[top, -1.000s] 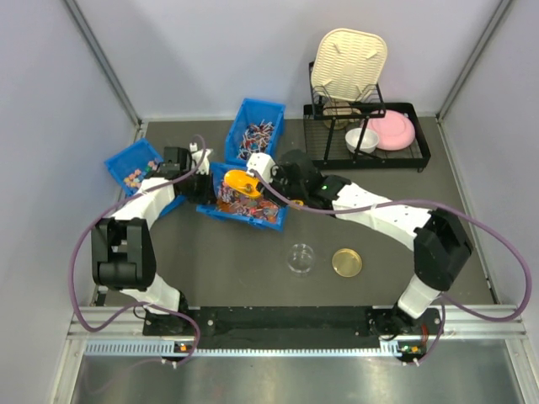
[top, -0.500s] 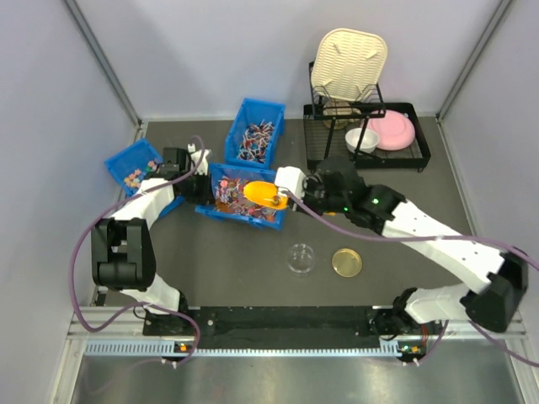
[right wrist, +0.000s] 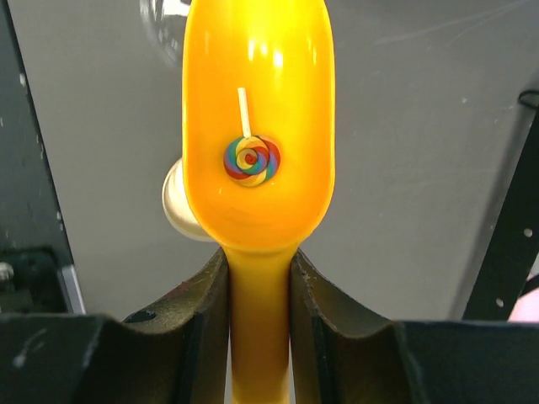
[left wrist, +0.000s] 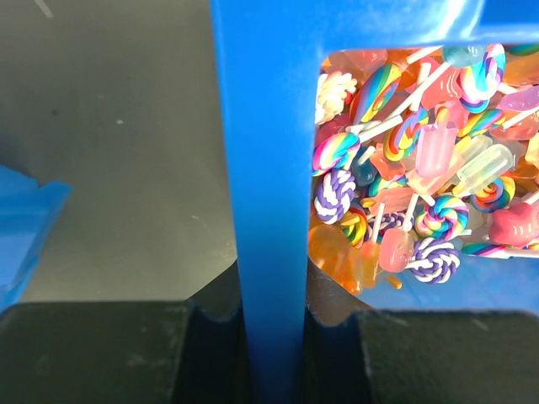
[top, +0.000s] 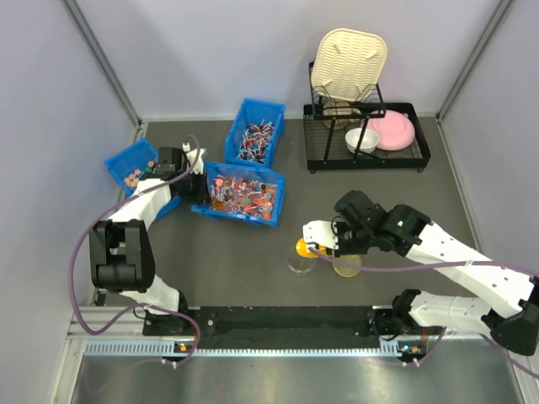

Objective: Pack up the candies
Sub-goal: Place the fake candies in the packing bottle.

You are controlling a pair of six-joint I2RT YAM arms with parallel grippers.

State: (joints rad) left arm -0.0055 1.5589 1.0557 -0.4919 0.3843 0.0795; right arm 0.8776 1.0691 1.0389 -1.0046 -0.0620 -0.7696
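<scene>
Single swirl lollipop (right wrist: 251,158) in yellow scoop (right wrist: 257,76) (blue bin (left wrist: 261,168) full of candies (left wrist: 404,194))

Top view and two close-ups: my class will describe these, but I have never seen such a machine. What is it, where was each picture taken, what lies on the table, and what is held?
Two robot arms are bolted at the table's near edge. The wide picture comes from a camera above them. Each close-up comes from a camera on one wrist. On the table stand a candy bin, a back bin and a left bin, all blue, plus a dish rack, a clear dish and a gold lid. The left gripper clamps the candy bin's wall, with the candies inside. The right gripper holds a yellow scoop carrying one lollipop, by the clear dish.
</scene>
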